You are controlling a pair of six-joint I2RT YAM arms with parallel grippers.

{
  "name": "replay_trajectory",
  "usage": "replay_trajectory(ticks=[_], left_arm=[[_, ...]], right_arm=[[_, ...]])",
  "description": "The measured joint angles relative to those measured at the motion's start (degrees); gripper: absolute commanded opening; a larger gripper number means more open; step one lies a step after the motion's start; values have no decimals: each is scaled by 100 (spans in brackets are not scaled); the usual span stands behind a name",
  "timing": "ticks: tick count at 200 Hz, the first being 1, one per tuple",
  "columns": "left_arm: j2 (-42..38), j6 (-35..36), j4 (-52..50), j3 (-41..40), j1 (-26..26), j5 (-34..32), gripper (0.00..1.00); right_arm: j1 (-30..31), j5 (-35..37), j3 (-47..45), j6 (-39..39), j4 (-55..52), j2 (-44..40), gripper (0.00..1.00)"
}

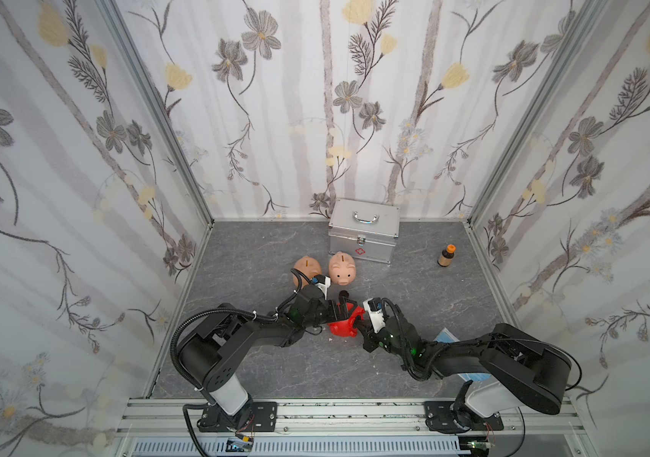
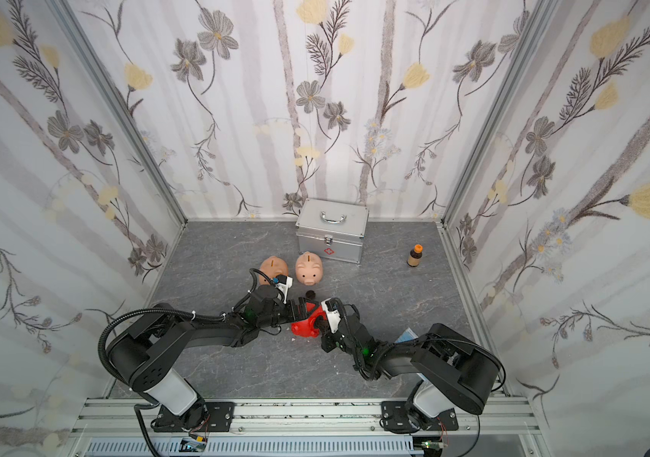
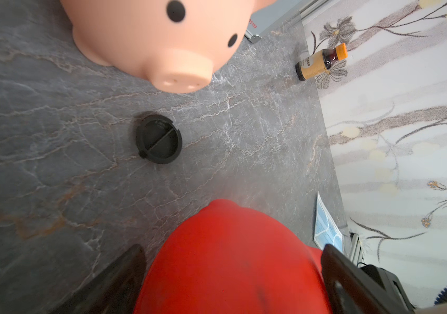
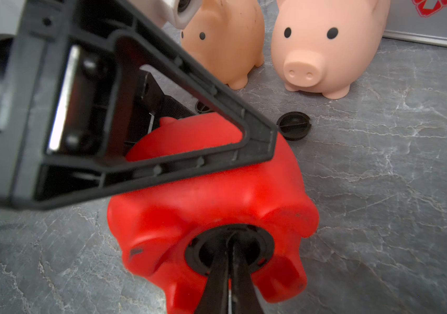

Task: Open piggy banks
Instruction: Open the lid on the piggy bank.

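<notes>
Your left claw (image 1: 340, 310) holds the red piggy bank (image 1: 343, 326) wide-jawed at mid-tabletop (image 1: 434, 300). Your right claw (image 4: 230, 255) is pinched on its black plug (image 4: 203, 261). Both pink pigs (image 1: 342, 270) stand toward the far edge.

A silver metal case (image 1: 363, 237) with a curved handle on its lid, a front latch and a small red cross emblem stands at the back of the grey marbled bench (image 1: 256, 245), close to the floral-papered rear wall (image 1: 315, 99). Well apart from it, toward the side wall, a small brown bottle (image 1: 446, 255) with an orange cap stands upright. A pale blue packet (image 3: 327, 225) lies flat near the bench's edge, partly hidden in both top views.
</notes>
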Motion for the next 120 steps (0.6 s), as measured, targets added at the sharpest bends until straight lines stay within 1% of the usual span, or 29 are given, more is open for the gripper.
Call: replay_trajectory(ticks=[35,54,87,120], left_arm=[[9,118,-122,81,114,225,100],[-9,227,-289,146,216,374,100],[-144,446,-901,328,385,723,100],[-190,697,-1423,507,426,887,100]], right_arm=[[133,278,81,-699,-94,-4,0],[160,315,157,-1086,-142,22,0],[192,232,186,-1679,-116,66,0],[343,319,162,-2312,-44,85,0]])
